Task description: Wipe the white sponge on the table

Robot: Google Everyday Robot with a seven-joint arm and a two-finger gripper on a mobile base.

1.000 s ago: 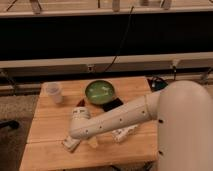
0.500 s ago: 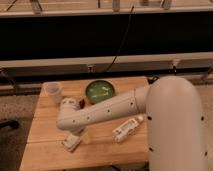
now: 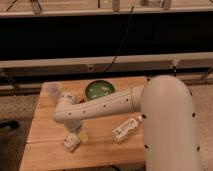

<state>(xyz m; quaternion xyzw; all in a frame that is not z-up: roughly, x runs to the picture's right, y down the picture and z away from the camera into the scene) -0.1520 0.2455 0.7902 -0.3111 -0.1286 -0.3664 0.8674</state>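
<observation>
White robot arm (image 3: 102,106) swung left; no wipe under way

Within a second its elbow had moved leftward, yet the gripper (image 3: 73,138) stayed low at the near-left planks of the square light-brown wooden table (image 3: 47,127), over the small flat off-white rectangular sponge (image 3: 69,146). It was not clasping the sponge. The sponge's long axis seemed diagonal, near-left to far-right.
</observation>
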